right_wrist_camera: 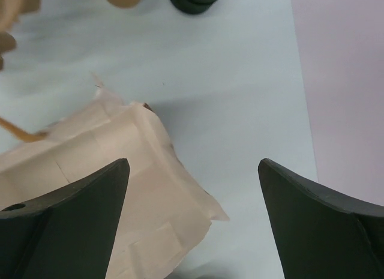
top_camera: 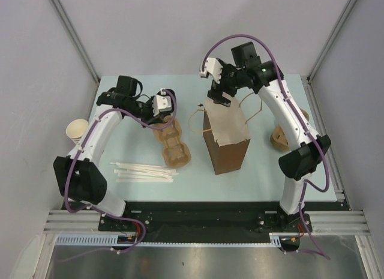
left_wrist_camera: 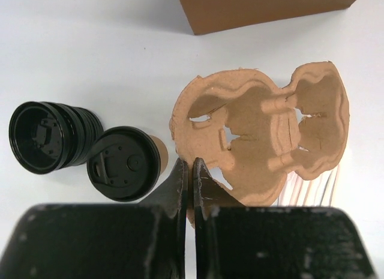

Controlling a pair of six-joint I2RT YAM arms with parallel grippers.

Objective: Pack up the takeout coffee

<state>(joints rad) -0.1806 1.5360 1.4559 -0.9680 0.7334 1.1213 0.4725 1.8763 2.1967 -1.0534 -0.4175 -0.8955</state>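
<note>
Left claw (left_wrist_camera: pixel 188 165), pressed together, sits beside takeout coffee (left_wrist_camera: pixel 125 164) unseen from above; right claw (right_wrist_camera: pixel 193 165) spread over bag (right_wrist_camera: pixel 90 147).

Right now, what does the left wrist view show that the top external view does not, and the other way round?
Only the left wrist view: the takeout coffee with its black lid, and beside it a stack of black lids. Only the top external view: the stack of cream cups and the right claw, open by the brown bag top. Both: the pulp cup carrier, that bag, the white straws.
</note>
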